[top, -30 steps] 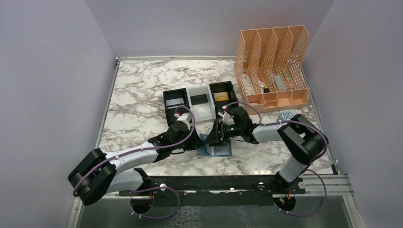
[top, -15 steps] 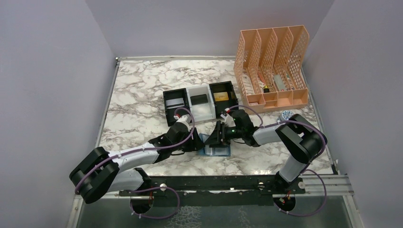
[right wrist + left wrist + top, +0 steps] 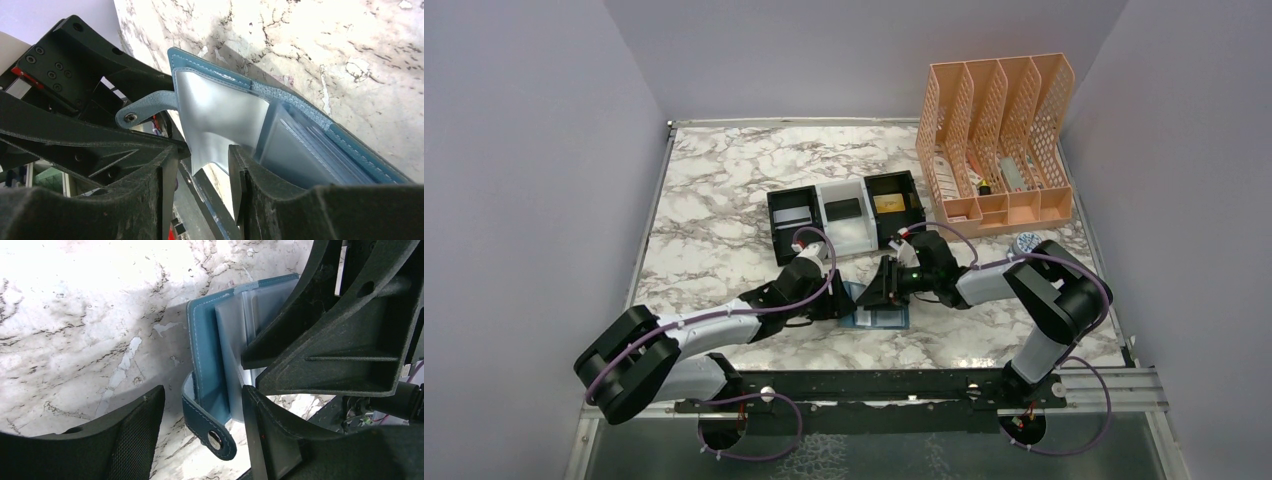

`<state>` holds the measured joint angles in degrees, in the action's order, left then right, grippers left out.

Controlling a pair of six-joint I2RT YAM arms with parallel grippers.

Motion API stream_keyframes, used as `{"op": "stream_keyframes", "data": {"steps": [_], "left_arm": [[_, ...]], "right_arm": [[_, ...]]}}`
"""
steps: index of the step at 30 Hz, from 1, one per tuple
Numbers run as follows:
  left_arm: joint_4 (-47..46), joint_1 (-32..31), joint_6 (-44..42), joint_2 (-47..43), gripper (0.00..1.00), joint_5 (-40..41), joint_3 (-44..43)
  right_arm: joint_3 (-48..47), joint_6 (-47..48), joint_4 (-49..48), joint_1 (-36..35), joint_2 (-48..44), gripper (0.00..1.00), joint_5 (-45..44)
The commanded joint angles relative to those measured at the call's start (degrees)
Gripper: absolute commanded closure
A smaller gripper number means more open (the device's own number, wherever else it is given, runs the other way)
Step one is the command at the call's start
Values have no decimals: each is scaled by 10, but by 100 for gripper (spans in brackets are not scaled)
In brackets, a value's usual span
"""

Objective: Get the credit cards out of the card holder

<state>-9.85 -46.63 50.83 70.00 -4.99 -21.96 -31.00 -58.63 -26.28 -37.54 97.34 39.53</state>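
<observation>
The blue card holder point(image 3: 882, 317) lies open on the marble between my two grippers. In the left wrist view its snap strap point(image 3: 215, 437) hangs loose between the open fingers of my left gripper point(image 3: 202, 405), touched by neither. My right gripper point(image 3: 202, 152) stands open around a clear plastic pocket flap point(image 3: 215, 117) of the card holder point(image 3: 320, 150). I cannot tell whether a card sits in the pockets. Three credit cards lie in the tray: a silvery one point(image 3: 796, 213), a black one point(image 3: 842, 209) and a gold one point(image 3: 887, 203).
The black-and-white three-compartment tray point(image 3: 771, 215) sits just behind the card holder. A peach mesh file organiser point(image 3: 999, 130) stands at the back right, with a small round object point(image 3: 1027, 242) in front of it. Both wrists crowd closely over the card holder.
My left gripper's jaws have spread wider around the strap. My right gripper's jaws have narrowed around the clear flap, and the right wrist has hardly moved.
</observation>
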Motion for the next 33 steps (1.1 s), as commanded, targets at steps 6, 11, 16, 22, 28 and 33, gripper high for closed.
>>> {"op": "stream_keyframes", "data": {"steps": [6,11,16,22,28,33], "left_arm": [[-25,-4,-8,1,29,-23,-21],[-23,-4,-19,26,19,-36,-34],[-43,-4,-17,24,16,-47,-39],[-34,-3,-12,3,11,-29,-41],[-33,-4,4,-4,12,-8,-35],[-35,-4,7,-11,12,-3,-31]], "right_arm": [[-11,11,28,-3,-2,57,-34],[-21,18,67,-3,-9,53,-50],[-9,0,32,-3,2,50,-32],[-8,-5,36,-3,1,53,-44],[-5,-4,36,-3,-8,70,-49],[-13,11,62,-3,-22,75,-63]]}}
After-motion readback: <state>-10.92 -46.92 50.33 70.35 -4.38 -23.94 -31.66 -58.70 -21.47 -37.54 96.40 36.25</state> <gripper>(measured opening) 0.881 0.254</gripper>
